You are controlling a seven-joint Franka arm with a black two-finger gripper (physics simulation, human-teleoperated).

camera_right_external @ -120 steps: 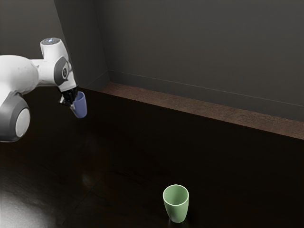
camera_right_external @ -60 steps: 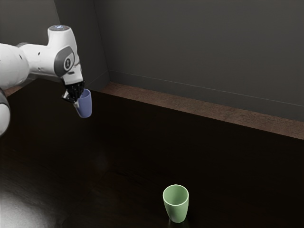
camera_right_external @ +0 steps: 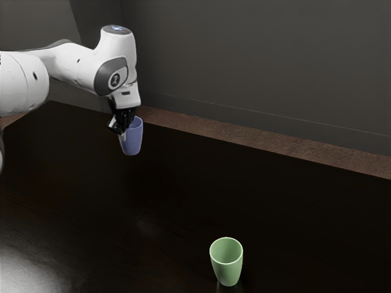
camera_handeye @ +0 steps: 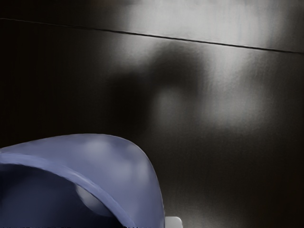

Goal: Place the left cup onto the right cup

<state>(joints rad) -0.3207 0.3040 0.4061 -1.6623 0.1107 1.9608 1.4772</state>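
Item one: our black two-finger gripper (camera_right_external: 122,121), hanging from the white and grey arm (camera_right_external: 67,61) that enters from the exterior view's left. Its fingers are pinched on one side of the rim of a smooth periwinkle-blue tapered cup (camera_right_external: 132,138). The blue cup is carried in the air, mouth up and close to upright, narrowing to a rounded base, plain and without handle or marking. It hangs clear above the dark glossy wooden table (camera_right_external: 293,207), toward the table's far side. In the wrist view the same cup (camera_handeye: 109,175) appears as a broad blurred blue curve just under the hand, with a shadowed interior and its body cut off by the frame. Beside it sits a small pale patch (camera_handeye: 173,222) that we cannot identify. Beyond it lies the table surface (camera_handeye: 213,95), crossed by one thin dark seam. Item two: a pale green tapered cup (camera_right_external: 226,261), upright on the table, mouth open, well apart from the held cup and toward the exterior view's right of it, its base almost at the frame's lower edge. Surroundings: a reddish-brown strip (camera_right_external: 256,138) along the table's far edge and a dark grey wall (camera_right_external: 256,55). The fingertips are partly hidden against the rim, and the arm's base is cut off.
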